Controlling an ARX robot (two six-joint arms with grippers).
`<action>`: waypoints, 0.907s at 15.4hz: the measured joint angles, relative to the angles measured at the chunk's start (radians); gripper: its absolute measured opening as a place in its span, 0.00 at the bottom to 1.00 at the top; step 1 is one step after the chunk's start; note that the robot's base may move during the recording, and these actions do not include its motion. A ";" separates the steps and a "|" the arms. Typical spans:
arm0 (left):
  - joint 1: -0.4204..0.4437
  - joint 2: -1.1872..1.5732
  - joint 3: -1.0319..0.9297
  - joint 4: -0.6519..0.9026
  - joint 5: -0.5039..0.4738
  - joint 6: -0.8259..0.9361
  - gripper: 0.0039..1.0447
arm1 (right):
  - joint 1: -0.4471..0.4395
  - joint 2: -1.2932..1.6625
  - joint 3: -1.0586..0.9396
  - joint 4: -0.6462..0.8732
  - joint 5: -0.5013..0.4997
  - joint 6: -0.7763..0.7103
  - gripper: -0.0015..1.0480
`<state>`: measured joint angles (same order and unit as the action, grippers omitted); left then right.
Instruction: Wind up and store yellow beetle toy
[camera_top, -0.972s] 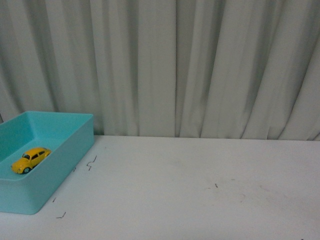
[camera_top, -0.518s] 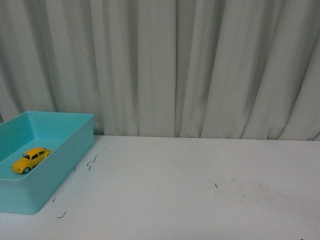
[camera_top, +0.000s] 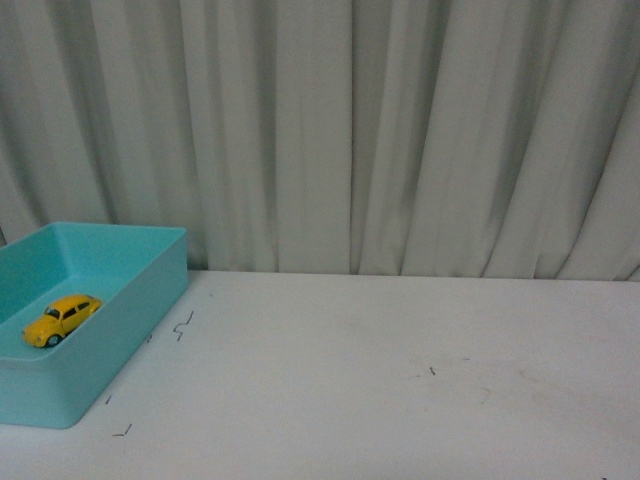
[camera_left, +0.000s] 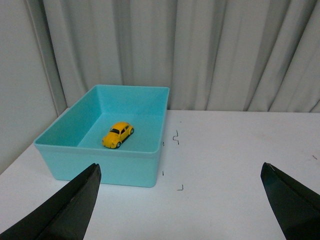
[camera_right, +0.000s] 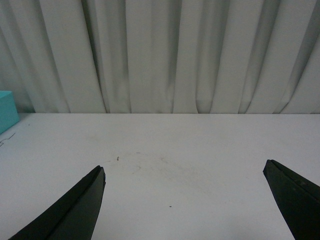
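The yellow beetle toy (camera_top: 62, 319) lies on the floor of the turquoise bin (camera_top: 140, 300) at the table's left. It also shows in the left wrist view (camera_left: 118, 135), inside the bin (camera_left: 100, 167). My left gripper (camera_left: 180, 185) is open and empty, held back from the bin above the white table. My right gripper (camera_right: 182, 187) is open and empty over bare table, far from the toy. Neither arm shows in the front view.
The white table (camera_top: 400, 380) has small black corner marks (camera_top: 182, 326) beside the bin. A grey pleated curtain (camera_top: 400, 130) hangs behind the table. A corner of the bin (camera_right: 6, 107) shows at the edge of the right wrist view.
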<state>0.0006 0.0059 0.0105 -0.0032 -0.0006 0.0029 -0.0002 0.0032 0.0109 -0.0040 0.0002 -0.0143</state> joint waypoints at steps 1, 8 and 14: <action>0.000 0.000 0.000 0.000 0.000 0.000 0.94 | 0.000 0.000 0.000 0.000 0.000 0.000 0.94; 0.000 0.000 0.000 -0.001 0.000 0.000 0.94 | 0.000 0.000 0.000 0.001 0.000 0.000 0.94; 0.000 0.000 0.000 0.000 0.000 -0.002 0.94 | 0.000 0.000 0.000 0.002 0.000 0.003 0.94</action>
<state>0.0006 0.0059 0.0105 -0.0036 -0.0010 0.0006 -0.0002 0.0032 0.0109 -0.0021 0.0002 -0.0116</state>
